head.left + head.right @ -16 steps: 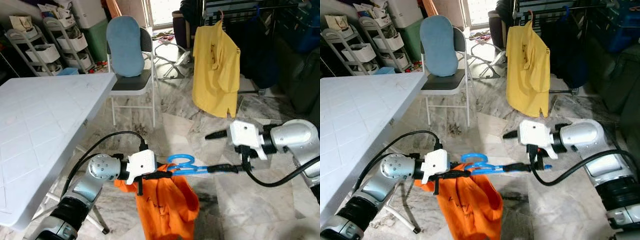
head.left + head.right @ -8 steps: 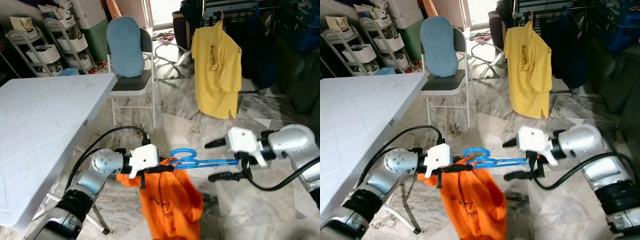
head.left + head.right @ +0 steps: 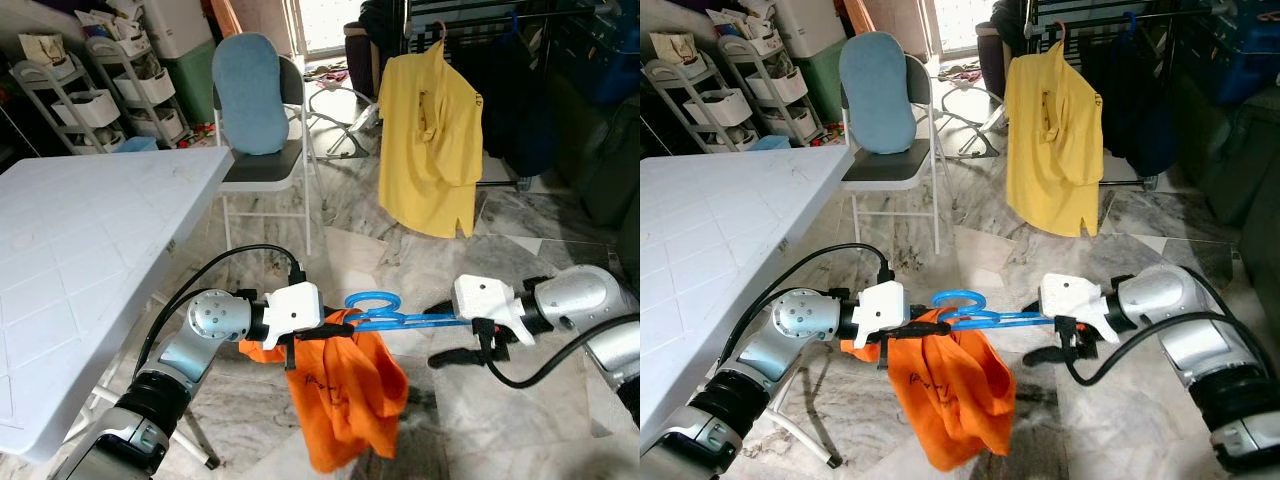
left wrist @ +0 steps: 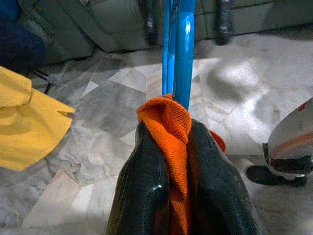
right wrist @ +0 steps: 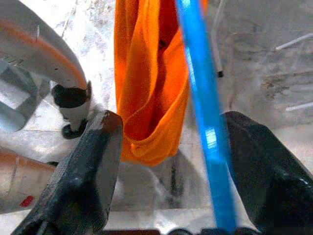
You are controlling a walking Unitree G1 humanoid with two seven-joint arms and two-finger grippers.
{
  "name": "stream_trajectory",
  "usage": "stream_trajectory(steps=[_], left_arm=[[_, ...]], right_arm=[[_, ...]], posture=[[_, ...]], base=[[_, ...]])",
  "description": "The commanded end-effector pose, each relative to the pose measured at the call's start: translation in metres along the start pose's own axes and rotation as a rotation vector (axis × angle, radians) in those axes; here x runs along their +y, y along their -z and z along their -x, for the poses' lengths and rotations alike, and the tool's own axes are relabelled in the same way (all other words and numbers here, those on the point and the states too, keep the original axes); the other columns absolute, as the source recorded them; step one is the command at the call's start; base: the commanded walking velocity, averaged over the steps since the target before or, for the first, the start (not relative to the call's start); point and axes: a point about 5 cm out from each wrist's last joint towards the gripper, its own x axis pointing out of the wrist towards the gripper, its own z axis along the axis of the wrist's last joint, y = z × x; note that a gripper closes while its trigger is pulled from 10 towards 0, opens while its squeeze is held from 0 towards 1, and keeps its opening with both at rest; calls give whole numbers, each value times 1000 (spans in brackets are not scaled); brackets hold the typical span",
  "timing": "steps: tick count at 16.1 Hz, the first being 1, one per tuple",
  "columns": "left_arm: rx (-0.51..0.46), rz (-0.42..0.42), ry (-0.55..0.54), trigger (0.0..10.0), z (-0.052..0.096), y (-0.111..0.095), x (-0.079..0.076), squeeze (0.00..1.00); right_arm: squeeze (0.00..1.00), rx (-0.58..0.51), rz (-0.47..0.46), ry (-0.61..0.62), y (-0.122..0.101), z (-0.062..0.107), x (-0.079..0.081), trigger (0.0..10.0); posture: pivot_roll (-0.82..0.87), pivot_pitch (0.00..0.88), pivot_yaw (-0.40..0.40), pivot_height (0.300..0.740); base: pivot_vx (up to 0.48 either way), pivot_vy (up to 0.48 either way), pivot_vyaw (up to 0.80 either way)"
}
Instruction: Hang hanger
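Left eye view: left gripper (image 3: 322,330) on hanger (image 3: 400,318).

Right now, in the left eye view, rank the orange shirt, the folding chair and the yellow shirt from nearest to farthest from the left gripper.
1. Orange shirt: pinched in the left gripper, hanging below it.
2. Folding chair: beyond the gripper, beside the white table.
3. Yellow shirt: farthest, hanging on the rack at back right.

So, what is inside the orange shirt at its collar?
The blue hanger enters the orange shirt by the left gripper. Its covered end cannot be seen.
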Motion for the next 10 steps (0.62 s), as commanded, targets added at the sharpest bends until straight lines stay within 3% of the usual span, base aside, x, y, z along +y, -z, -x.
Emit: stream_trajectory(steps=[1, 10], left_arm=[[24, -30, 2, 0, 5, 1, 5, 0], [27, -40, 17, 0, 1, 1, 6, 0]], right_arm=[[0, -15, 42, 19, -10, -1, -7, 0], [0, -25, 67, -2, -13, -5, -11, 0]], posture=[[-170, 0, 193, 740], [-172, 0, 193, 740]], base=[[0, 0, 0], [0, 0, 0]])
